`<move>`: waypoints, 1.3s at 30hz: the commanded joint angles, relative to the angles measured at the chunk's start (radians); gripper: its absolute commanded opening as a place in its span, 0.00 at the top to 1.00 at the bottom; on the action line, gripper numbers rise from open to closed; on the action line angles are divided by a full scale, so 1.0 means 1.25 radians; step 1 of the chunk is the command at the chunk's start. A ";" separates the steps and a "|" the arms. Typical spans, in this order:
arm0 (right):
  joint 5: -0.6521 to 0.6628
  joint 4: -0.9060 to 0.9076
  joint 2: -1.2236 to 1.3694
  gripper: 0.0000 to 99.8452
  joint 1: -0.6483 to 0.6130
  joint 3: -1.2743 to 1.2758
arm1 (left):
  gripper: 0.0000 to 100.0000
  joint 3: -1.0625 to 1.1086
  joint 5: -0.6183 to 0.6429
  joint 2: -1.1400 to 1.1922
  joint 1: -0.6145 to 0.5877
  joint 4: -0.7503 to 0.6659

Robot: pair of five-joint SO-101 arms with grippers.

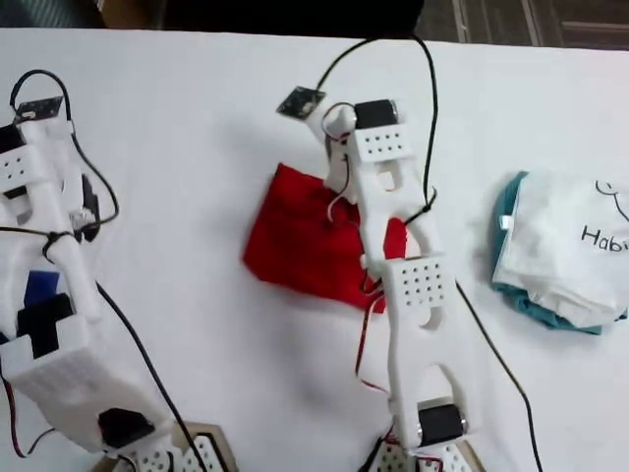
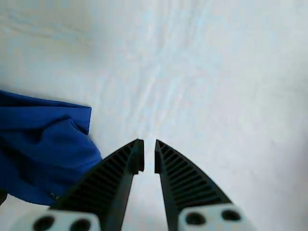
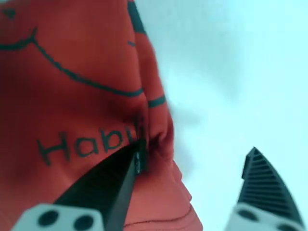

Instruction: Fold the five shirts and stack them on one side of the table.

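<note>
White tabletop (image 1: pixel 197 128) runs under both white plastic arms, and a strip of dark floor shows along its far edge. At the table's middle lies a red cotton shirt (image 1: pixel 305 241) with dark lettering and a line drawing on it, folded into a fairly flat, compact rectangle. The right arm (image 1: pixel 413 285) stretches over this shirt from the near edge. The right gripper (image 3: pixel 196 149) has its black ribbed fingers spread wide: one finger (image 3: pixel 110 183) rests against the red cloth at a raised fold, while the other hangs over bare table just beside the shirt's edge, so nothing is clamped. On the right side of the table sits a stack, with a folded white shirt (image 1: pixel 565 246) bearing dark print on top of a teal shirt (image 1: pixel 545 310) whose edges show beneath it. The left arm (image 1: pixel 49 256) stands at the table's left side above a rumpled deep blue shirt (image 2: pixel 43 149). The left gripper (image 2: pixel 148 143) has its tips drawn almost together, a thin slit between them, holding nothing, over bare table just beside the blue cloth.
</note>
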 commanded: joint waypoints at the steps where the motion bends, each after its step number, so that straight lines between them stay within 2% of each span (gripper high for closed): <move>1: 0.031 -0.001 -0.063 0.67 -0.028 -0.001 | 0.93 -0.008 -0.002 -0.053 0.007 -0.010; 13: 0.027 0.003 -0.053 0.67 -0.077 0.069 | 0.93 -0.008 -0.001 -0.053 0.005 -0.010; 21: 0.027 -0.001 0.034 0.67 -0.021 0.060 | 0.93 -0.008 -0.001 -0.055 0.005 -0.009; 29: 0.027 0.003 0.071 0.67 -0.025 0.069 | 0.93 -0.008 0.000 -0.055 0.007 -0.006; 31: 0.027 0.004 0.071 0.73 -0.028 0.069 | 0.93 -0.008 0.000 -0.055 0.007 -0.006; 34: 0.032 0.004 0.071 0.90 -0.034 0.069 | 0.93 -0.008 0.000 -0.055 0.006 -0.005; 36: 0.032 0.006 0.071 0.98 -0.035 0.072 | 0.93 -0.008 0.000 -0.056 0.005 -0.005; 39: 0.032 0.006 0.060 0.98 -0.036 0.107 | 0.93 -0.008 0.000 -0.056 0.005 -0.005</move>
